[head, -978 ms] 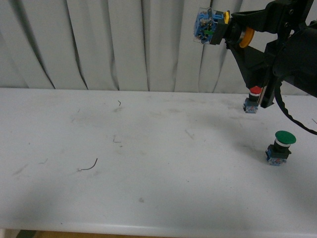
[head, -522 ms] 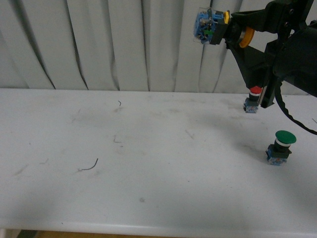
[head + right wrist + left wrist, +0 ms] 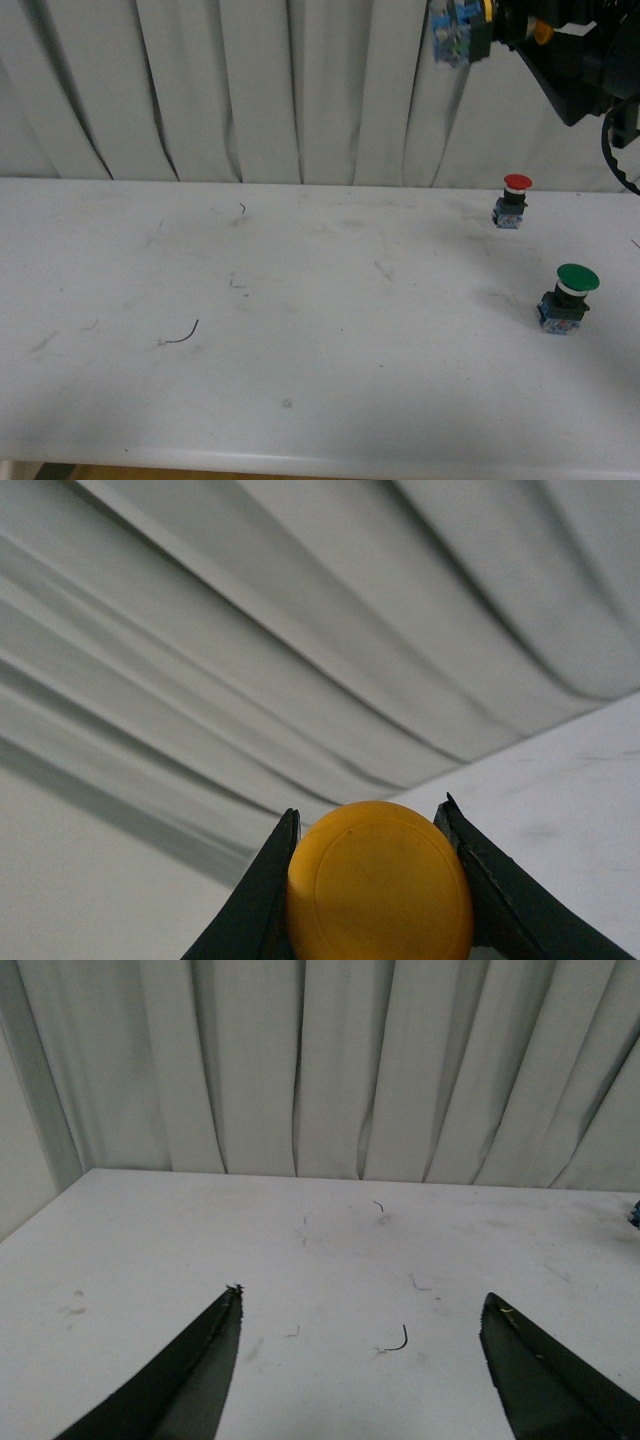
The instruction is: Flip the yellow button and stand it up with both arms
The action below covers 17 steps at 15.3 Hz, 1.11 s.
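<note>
A pleated grey-white curtain (image 3: 250,90) hangs behind a white, scuffed tabletop (image 3: 300,400). High above that surface, the right gripper (image 3: 512,22) pinches the small push-button switch with the yellow-orange mushroom cap (image 3: 458,25). In the right wrist view its two black fingers (image 3: 262,900) press against either side of the cap. The blue and clear contact block juts out sideways beyond the jaws, so the switch lies roughly level in the air. The left gripper (image 3: 362,1295) is out of the front view. Its own camera shows the jaws spread wide and empty over the table.

The step in hand looks like the right gripper carrying the switch off to stand it on the table. To do it well, the right gripper should probably turn the exposed block downward and lower the switch to the table. Only once the switch stands on the table should the right jaws let go, or the switch may drop.

Well below the right jaws stand a small red-capped switch (image 3: 515,200) and a larger green-capped switch (image 3: 568,298), both upright. A thin curl of dark wire (image 3: 398,1340) lies on the table ahead of the left jaws.
</note>
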Motion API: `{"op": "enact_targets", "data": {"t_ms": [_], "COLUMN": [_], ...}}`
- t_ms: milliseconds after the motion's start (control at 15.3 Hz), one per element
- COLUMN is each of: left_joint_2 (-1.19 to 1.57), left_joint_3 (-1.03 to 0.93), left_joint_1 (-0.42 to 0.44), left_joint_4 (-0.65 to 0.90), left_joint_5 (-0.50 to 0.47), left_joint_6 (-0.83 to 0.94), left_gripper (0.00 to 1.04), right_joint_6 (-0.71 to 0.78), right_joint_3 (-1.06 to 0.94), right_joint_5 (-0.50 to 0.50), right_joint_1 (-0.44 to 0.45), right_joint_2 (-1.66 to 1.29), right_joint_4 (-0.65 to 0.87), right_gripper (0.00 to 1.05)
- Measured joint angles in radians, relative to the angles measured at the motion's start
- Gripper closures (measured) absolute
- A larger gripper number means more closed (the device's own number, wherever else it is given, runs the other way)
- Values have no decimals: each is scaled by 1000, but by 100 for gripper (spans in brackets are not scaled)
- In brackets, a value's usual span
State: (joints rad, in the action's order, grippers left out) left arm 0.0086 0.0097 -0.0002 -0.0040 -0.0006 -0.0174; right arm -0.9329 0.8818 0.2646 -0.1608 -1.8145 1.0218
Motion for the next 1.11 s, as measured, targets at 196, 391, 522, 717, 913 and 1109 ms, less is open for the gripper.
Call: {"op": "enact_targets", "data": {"t_ms": [196,391,522,717,913,1109], "left_joint_2": [0,0,0,0,0,0], "left_joint_3": [0,0,0,0,0,0], "left_joint_1": [0,0,0,0,0,0], "left_joint_4": [0,0,0,0,0,0], "left_joint_5": [0,0,0,0,0,0], "left_joint_6": [1,1,1,1,1,1], "left_gripper": [6,7,7,7,7,7], "right_joint_6": [461,731,813,856,851,852], "right_joint_3": [56,144,194,273,365,478], "right_joint_5": [-94,-165,-206,-263,-276,-314], "right_joint_1": [102,220,255,257,243,218], "right_joint_2": [-18,-37,-56,-103,-198,-307], "right_joint_4": [-282,-405,-471,-567,-621,-702], "right_gripper": [69,69,69,69,69,69]}}
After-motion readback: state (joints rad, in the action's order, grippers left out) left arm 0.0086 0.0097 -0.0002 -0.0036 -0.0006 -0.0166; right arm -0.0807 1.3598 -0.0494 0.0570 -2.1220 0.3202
